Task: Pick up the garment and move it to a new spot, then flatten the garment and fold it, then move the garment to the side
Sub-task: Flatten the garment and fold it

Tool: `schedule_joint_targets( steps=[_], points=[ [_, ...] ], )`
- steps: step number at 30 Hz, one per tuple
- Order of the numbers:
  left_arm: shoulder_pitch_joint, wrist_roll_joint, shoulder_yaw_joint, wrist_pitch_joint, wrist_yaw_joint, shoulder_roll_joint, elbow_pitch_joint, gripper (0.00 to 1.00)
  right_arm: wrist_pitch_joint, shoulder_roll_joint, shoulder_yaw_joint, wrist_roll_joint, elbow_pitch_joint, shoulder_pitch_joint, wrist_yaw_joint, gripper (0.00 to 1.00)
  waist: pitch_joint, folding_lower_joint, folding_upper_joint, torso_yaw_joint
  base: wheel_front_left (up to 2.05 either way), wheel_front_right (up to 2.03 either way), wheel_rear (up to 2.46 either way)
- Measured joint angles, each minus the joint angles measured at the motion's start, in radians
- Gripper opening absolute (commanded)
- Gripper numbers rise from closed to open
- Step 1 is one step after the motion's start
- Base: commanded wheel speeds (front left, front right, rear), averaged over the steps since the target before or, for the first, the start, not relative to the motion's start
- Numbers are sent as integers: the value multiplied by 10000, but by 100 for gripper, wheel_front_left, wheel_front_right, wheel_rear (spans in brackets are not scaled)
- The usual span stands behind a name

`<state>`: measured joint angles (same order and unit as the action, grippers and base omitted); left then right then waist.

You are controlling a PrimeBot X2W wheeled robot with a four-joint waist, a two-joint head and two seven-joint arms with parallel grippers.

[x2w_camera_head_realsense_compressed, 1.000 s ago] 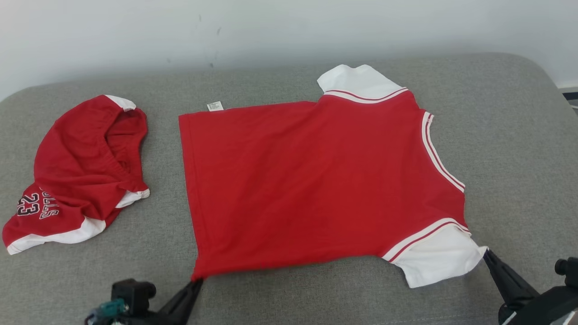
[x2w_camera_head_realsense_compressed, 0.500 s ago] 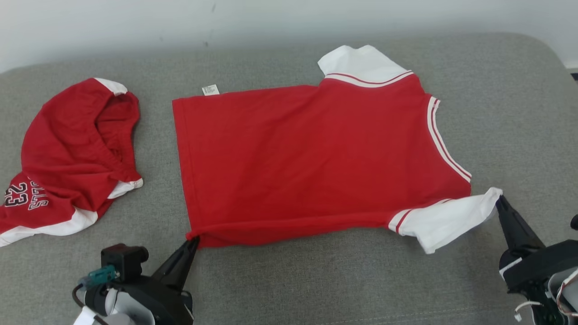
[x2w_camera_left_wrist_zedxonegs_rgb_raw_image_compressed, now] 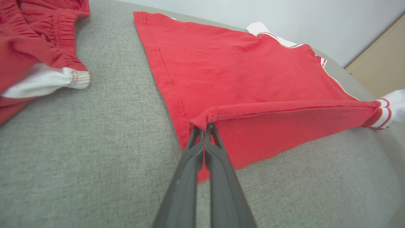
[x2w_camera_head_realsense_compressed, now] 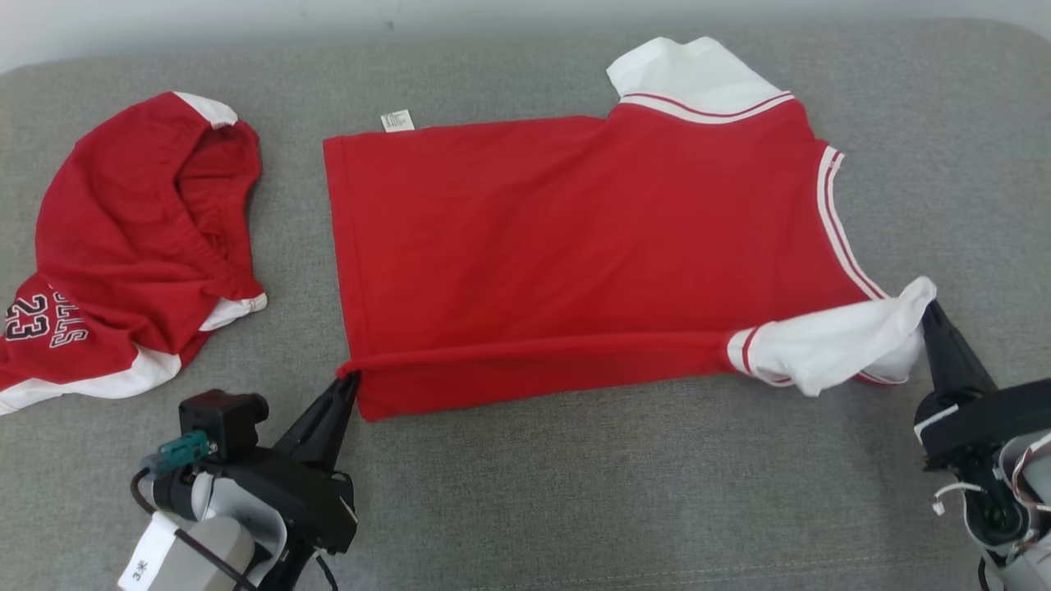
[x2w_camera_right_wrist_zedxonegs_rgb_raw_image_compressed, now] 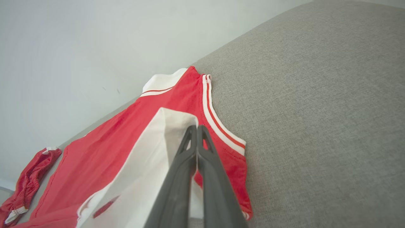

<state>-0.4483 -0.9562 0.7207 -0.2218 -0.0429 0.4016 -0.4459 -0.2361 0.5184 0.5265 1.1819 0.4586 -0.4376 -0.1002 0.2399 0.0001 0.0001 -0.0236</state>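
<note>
Garment [x2w_camera_head_realsense_compressed: 575, 230] is held at two points along its near edge. The left tool [x2w_camera_head_realsense_compressed: 351, 379] is pressed together on the hem corner [x2w_camera_head_realsense_compressed: 353, 366], and the right tool [x2w_camera_head_realsense_compressed: 928, 305] is pinched shut on the white sleeve [x2w_camera_head_realsense_compressed: 829, 345] at the other end. Between them the near edge is raised off the grey cushion [x2w_camera_head_realsense_compressed: 575, 492] and drawn into a taut ridge. The rest of the garment is spread flat beyond it, away from the robot.

The long axis is laid across the head view, hem toward the robot's left and neck toward its right, so it is parallel to the line joining the two tools. A fold is judged to be in hand: the held edge would need to be carried straight away from the robot, over the body, toward the far edge marked by the far sleeve [x2w_camera_head_realsense_compressed: 690, 74] and the label [x2w_camera_head_realsense_compressed: 397, 121]. Both tools would need to be kept level so that no skew is put in. Each end is served by the arm nearer to it.

In the left wrist view the left tool [x2w_camera_left_wrist_zedxonegs_rgb_raw_image_compressed: 205, 126] is seen closed on a rolled hem, with a lower layer hanging from the ridge to the cushion. In the right wrist view the sleeve is seen draped against the right tool [x2w_camera_right_wrist_zedxonegs_rgb_raw_image_compressed: 196, 128], with the striped neck trim [x2w_camera_right_wrist_zedxonegs_rgb_raw_image_compressed: 226, 128] just beside it. Red shorts [x2w_camera_head_realsense_compressed: 131, 238] are seen in the head view well apart to the left.
</note>
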Motion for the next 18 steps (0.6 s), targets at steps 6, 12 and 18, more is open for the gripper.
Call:
schedule_joint_targets(
  steps=[6,12,18],
  points=[
    [-397,163,-10,-4,-13,-63,-21,0,2,-25,-8,-19,568,-791,-59,0,340,0,0,93,0,0,0],
    [-721,222,-2,-8,-102,-174,-36,0,27,-107,21,-171,1087,-1692,-115,0,648,1,0,180,0,0,0],
    [-922,330,-2,-15,-111,-174,-59,0,221,-311,230,-395,1684,-2695,-157,0,948,1,0,224,0,0,0]
  ],
)
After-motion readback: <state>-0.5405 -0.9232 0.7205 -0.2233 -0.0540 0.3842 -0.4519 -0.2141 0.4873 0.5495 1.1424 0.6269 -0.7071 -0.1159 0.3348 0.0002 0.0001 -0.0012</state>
